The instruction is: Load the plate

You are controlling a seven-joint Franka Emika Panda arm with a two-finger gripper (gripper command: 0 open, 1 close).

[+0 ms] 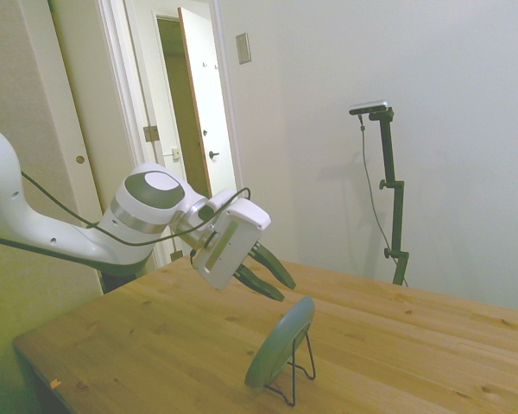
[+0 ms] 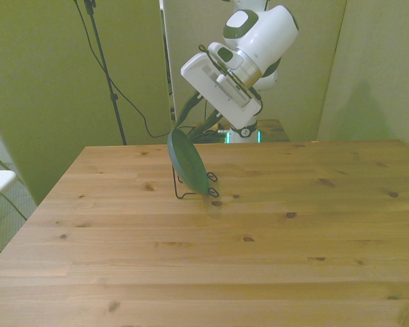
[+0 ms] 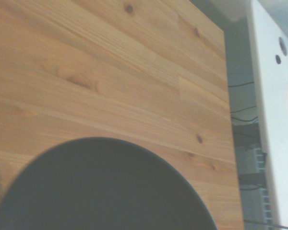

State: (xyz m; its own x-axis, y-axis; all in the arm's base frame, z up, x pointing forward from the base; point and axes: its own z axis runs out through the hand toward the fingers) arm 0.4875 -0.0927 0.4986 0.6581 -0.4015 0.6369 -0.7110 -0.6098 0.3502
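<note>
Table [image 1: 155, 345]: a wooden top of pale knotted planks. It bears only the wire stand and the plate in it.
Arm [image 1: 142, 211]: white, reaching over the table with the wrist tilted down toward the plate.
Gripper [image 1: 274, 283]: hangs in the air just above and beside the plate's upper edge. The two dark fingers [image 1: 272, 263] stand spread apart with a plain gap between them, and nothing is held. In the side view the tips look clear of the plate's rim. In the front view they lie behind the rim, so contact cannot be told from there.
Plate [image 1: 281, 341]: small, round, dark grey-green and matte. It stands on edge in the stand, leaning back, near the middle of the table.
Stand [image 1: 300, 366]: thin black wire with its feet on the table. It holds the one plate and nothing else.
Side view only: the stand's upright loop behind the plate, and the open gap between fingertips and rim.
Front view only: the plate [image 2: 188, 162] seen nearly edge-on as a narrow slanted oval, with the stand's base [image 2: 184, 191] toward the front view's left.
Wrist view only: the plate's [image 3: 105, 189] flat dark face from close by, blurred, against the table's grain [image 3: 110, 72].
</note>
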